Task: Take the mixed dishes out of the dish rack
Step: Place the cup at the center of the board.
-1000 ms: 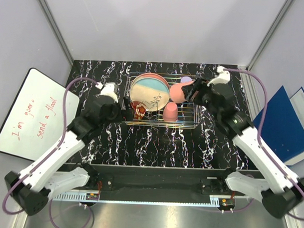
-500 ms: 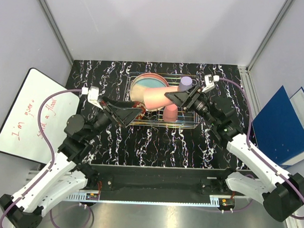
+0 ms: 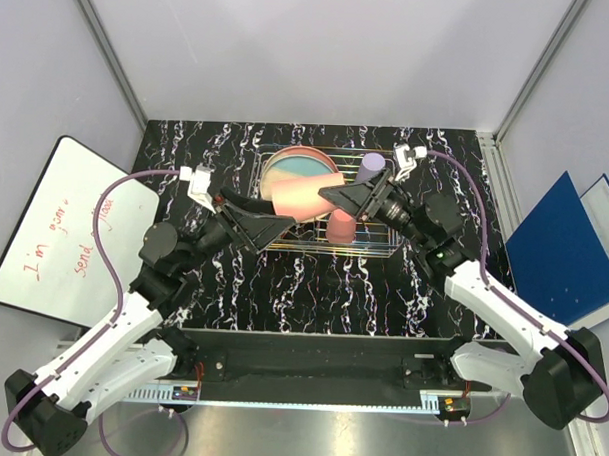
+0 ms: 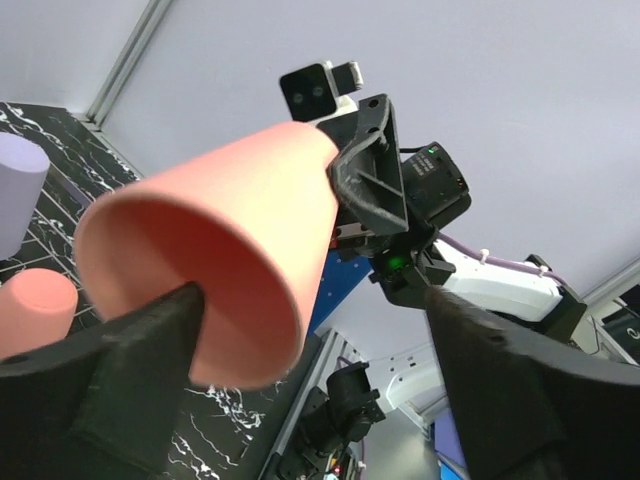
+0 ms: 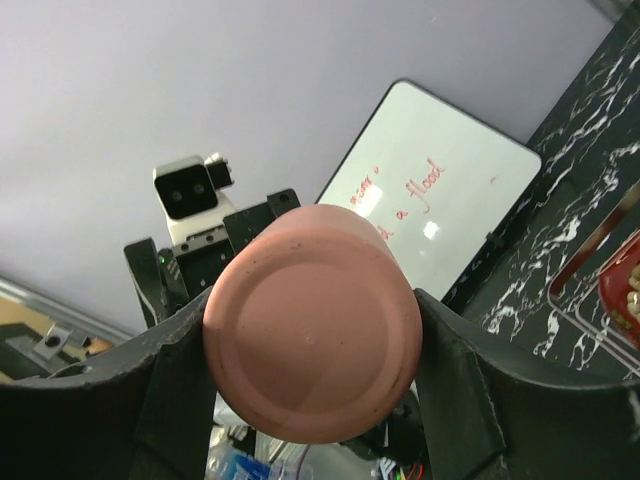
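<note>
A pink cup (image 3: 301,193) hangs on its side above the dish rack (image 3: 379,246), between both grippers. My right gripper (image 3: 338,196) is shut on its base end, with the base (image 5: 310,340) wedged between both fingers. My left gripper (image 3: 268,225) is open at the cup's mouth (image 4: 190,290); one finger (image 4: 150,340) sits at the rim and the other (image 4: 520,390) stands well clear. In the rack stand a cream and blue plate (image 3: 290,165), a lavender cup (image 3: 372,167) and a second pink cup (image 3: 341,226). The red bowl (image 5: 625,290) shows only in the right wrist view.
A whiteboard (image 3: 60,219) with red writing lies left of the black marble table (image 3: 312,288). Blue binders (image 3: 564,247) lie at the right. Grey walls close in the back and sides.
My right gripper has lifted the pink cup out of the rack and carried it left and up. My left arm has risen and its open fingers have come to the cup's rim.
</note>
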Robot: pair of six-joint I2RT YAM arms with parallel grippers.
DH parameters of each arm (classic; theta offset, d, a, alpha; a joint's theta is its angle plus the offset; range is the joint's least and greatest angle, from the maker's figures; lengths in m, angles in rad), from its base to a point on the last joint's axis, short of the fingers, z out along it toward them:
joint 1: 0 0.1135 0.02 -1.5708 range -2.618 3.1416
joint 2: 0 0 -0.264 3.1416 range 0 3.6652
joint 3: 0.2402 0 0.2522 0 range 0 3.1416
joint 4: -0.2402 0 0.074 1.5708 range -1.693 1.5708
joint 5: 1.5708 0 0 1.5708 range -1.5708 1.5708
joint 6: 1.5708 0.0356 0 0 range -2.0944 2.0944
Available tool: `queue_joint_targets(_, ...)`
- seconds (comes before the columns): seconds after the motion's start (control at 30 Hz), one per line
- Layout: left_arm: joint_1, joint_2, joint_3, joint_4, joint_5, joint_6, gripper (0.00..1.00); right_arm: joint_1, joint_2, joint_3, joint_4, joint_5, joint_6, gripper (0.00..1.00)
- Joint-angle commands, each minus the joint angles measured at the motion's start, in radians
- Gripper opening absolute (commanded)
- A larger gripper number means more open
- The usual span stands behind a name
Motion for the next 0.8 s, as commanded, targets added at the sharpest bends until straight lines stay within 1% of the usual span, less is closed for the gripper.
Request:
queue_joint_targets(0.0,0.005,0.019,0.019,0.081,0.053,-0.008,0.84,0.032,0.036,0.049,0.088,-0.086,0.015,0.00)
queue_joint_targets(0.03,0.005,0.024,0.022,0.083,0.070,-0.006,0.80,0.034,0.039,0.047,0.088,-0.088,0.015,0.00)
queue_joint_targets(0.07,0.005,0.029,0.025,0.083,0.074,-0.006,0.68,0.035,0.037,0.043,0.089,-0.088,0.015,0.00)
queue_joint_targets(0.13,0.005,0.029,0.029,0.077,0.080,0.003,0.58,0.035,0.031,0.040,0.080,-0.085,0.009,0.00)
queue_joint_targets(0.17,0.005,0.026,0.032,0.069,0.081,0.009,0.49,0.034,0.022,0.040,0.074,-0.085,0.005,0.00)
queue_joint_targets(0.2,0.005,0.024,0.035,0.058,0.081,0.014,0.38,0.037,0.019,0.040,0.068,-0.086,-0.004,0.00)
queue_joint_targets(0.23,0.005,0.023,0.045,0.037,0.081,0.027,0.32,0.037,0.015,0.043,0.054,-0.091,-0.008,0.00)
queue_joint_targets(0.27,0.005,0.020,0.050,0.026,0.079,0.033,0.28,0.035,0.007,0.047,0.043,-0.092,-0.014,0.00)
queue_joint_targets(0.3,0.005,0.019,0.056,0.015,0.076,0.038,0.04,0.035,0.002,0.049,0.025,-0.092,-0.024,0.00)
queue_joint_targets(0.33,0.005,0.018,0.071,-0.020,0.068,0.050,0.00,0.037,-0.005,0.049,0.014,-0.089,-0.030,0.00)
queue_joint_targets(0.37,0.005,0.016,0.079,-0.035,0.062,0.060,0.00,0.037,-0.010,0.053,-0.001,-0.085,-0.037,0.02)
queue_joint_targets(0.4,0.005,0.012,0.088,-0.048,0.055,0.069,0.00,0.035,-0.016,0.057,-0.039,-0.081,-0.063,0.13)
queue_joint_targets(0.43,0.005,0.009,0.101,-0.096,0.047,0.098,0.00,0.037,-0.033,0.063,-0.075,-0.066,-0.080,0.33)
queue_joint_targets(0.47,0.005,0.006,0.145,-0.136,0.035,0.118,0.00,0.037,-0.045,0.082,-0.116,-0.049,-0.103,0.78)
queue_joint_targets(0.5,0.004,0.007,0.176,-0.188,-0.007,0.144,0.00,0.035,-0.059,0.101,-0.241,-0.025,-0.173,1.00)
queue_joint_targets(0.53,0.005,0.019,0.224,-0.338,-0.039,0.208,0.00,0.035,-0.094,0.121,-0.321,0.060,-0.212,1.00)
queue_joint_targets(0.57,0.005,0.038,0.340,-0.427,-0.080,0.242,0.00,0.035,-0.113,0.168,-0.405,0.125,-0.250,1.00)
queue_joint_targets(0.6,0.005,0.059,0.417,-0.539,-0.178,0.277,0.00,0.035,-0.130,0.194,-0.564,0.267,-0.324,1.00)
queue_joint_targets(0.63,0.007,0.117,0.483,-0.715,-0.226,0.332,0.00,0.035,-0.163,0.219,-0.649,0.343,-0.358,1.00)
queue_joint_targets(0.67,0.007,0.148,0.548,-0.797,-0.278,0.354,0.00,0.035,-0.179,0.263,-0.712,0.415,-0.384,1.00)
queue_joint_targets(0.7,0.008,0.191,0.694,-0.875,-0.389,0.365,0.00,0.035,-0.189,0.283,-0.822,0.555,-0.425,1.00)
queue_joint_targets(0.73,0.011,0.267,0.760,-1.017,-0.448,0.388,0.00,0.035,-0.203,0.302,-0.871,0.614,-0.441,1.00)
queue_joint_targets(0.77,0.013,0.326,0.844,-1.095,-0.511,0.394,0.00,0.035,-0.206,0.337,-0.914,0.670,-0.449,1.00)
